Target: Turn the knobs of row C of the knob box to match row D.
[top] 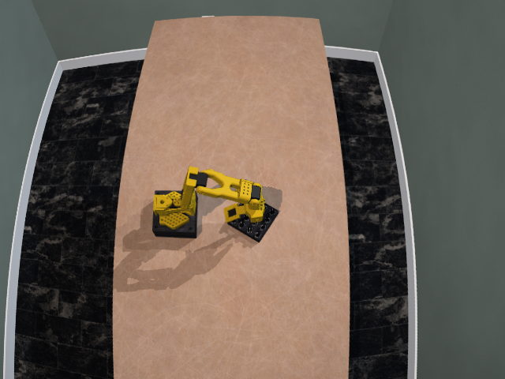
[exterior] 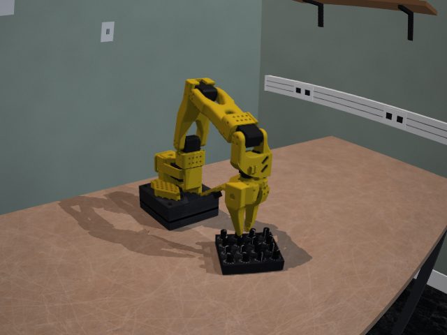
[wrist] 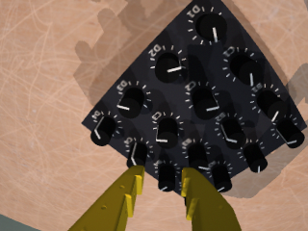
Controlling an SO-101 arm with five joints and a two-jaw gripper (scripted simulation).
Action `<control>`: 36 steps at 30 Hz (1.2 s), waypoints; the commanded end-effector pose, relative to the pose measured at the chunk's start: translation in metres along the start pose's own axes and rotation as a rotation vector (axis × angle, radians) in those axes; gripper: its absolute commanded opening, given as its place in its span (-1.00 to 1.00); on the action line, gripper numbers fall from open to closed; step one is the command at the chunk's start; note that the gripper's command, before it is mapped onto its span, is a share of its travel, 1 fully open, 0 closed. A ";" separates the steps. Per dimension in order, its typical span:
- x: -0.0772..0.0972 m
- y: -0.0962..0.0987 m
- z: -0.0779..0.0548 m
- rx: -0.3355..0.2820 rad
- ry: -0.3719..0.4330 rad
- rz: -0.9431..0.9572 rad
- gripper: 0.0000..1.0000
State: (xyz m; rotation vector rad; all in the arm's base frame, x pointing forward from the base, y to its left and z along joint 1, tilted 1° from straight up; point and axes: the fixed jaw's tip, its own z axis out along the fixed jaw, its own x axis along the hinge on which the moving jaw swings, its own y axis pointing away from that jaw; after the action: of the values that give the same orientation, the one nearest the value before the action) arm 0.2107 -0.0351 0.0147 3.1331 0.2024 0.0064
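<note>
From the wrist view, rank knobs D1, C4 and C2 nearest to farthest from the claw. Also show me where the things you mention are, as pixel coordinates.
1. Knob C4 point(exterior: 253, 232) point(wrist: 138, 157): left of the claw point(top: 255, 220) point(exterior: 243, 232) point(wrist: 163, 174).
2. Knob C2 point(exterior: 258, 246) point(wrist: 204, 100): right, mid-box.
3. Knob D1 point(top: 272, 212) point(exterior: 274, 253) point(wrist: 210, 26): far top corner.

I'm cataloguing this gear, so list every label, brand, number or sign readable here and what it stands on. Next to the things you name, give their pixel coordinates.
All on the knob box point(top: 243, 231) point(exterior: 252, 266) point(wrist: 199, 55), each beside a knob:
"D1" point(wrist: 193, 12)
"D2" point(wrist: 155, 51)
"D3" point(wrist: 122, 87)
"D4" point(wrist: 96, 115)
"C2" point(wrist: 191, 87)
"C3" point(wrist: 157, 115)
The box's other labels are too small or blurred to read surely. I can read no brand or sign anywhere.
</note>
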 end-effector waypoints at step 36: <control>0.002 -0.001 0.014 0.000 0.004 -0.014 -0.81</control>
State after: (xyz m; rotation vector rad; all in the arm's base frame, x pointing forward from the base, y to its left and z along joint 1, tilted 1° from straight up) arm 0.2171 -0.0359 0.0059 3.1270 0.2029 0.0512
